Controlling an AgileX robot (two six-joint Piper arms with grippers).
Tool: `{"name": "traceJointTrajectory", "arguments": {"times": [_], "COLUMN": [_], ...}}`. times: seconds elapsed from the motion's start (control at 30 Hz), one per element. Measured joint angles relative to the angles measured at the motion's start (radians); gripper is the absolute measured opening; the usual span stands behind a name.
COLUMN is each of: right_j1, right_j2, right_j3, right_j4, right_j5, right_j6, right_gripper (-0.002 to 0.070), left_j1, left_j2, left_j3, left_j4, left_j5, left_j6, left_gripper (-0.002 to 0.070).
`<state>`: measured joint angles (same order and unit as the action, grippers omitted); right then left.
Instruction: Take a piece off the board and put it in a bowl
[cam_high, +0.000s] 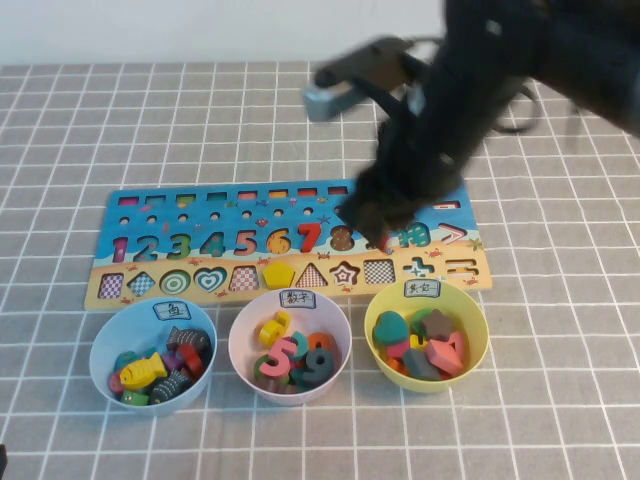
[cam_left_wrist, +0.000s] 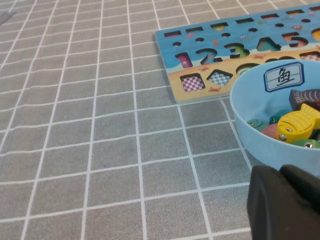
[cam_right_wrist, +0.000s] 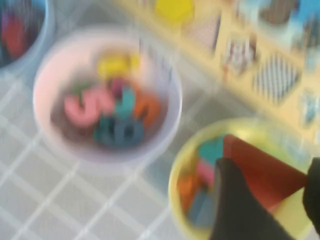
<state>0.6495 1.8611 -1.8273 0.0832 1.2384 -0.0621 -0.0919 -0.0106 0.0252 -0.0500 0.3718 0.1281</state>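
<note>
Red triangular piece (cam_right_wrist: 262, 172) pinched in right gripper (cam_right_wrist: 265, 200), above board, just beyond yellow-green bowl (cam_high: 426, 336); toward the near side, then down to release. Left gripper (cam_left_wrist: 285, 205) parked near-left, fingers unclear.

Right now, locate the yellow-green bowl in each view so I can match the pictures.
High view: the yellow-green bowl sits front right, below the board, with the right gripper blurred above the board.
Left wrist view: not in it; the left gripper hangs by the light blue bowl.
Right wrist view: the yellow-green bowl shows behind the red triangular piece held by the right gripper.
Shared landmark: the board.
</note>
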Motion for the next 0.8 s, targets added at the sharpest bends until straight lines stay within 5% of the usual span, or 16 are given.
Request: {"name": "traceJointTrajectory", "arguments": {"times": [0.37, 0.8], "right_j1": [0.0, 0.0], "right_j2": [-0.449, -0.522], "right_j3": [0.618, 0.915], "right_j4": [0.023, 0.074], "right_j5": [-0.33, -0.598], "right_j6": [0.035, 0.035], "right_gripper": [0.0255, 0.0255], "left_j1": [0.0, 0.0], "left_j2": [0.0, 0.0], "left_j3": [0.0, 0.0], "left_j4": [0.0, 0.0], "left_j5": [0.0, 0.0], "left_j6": [0.0, 0.0], "left_gripper": [-0.0001, -0.0001]}}
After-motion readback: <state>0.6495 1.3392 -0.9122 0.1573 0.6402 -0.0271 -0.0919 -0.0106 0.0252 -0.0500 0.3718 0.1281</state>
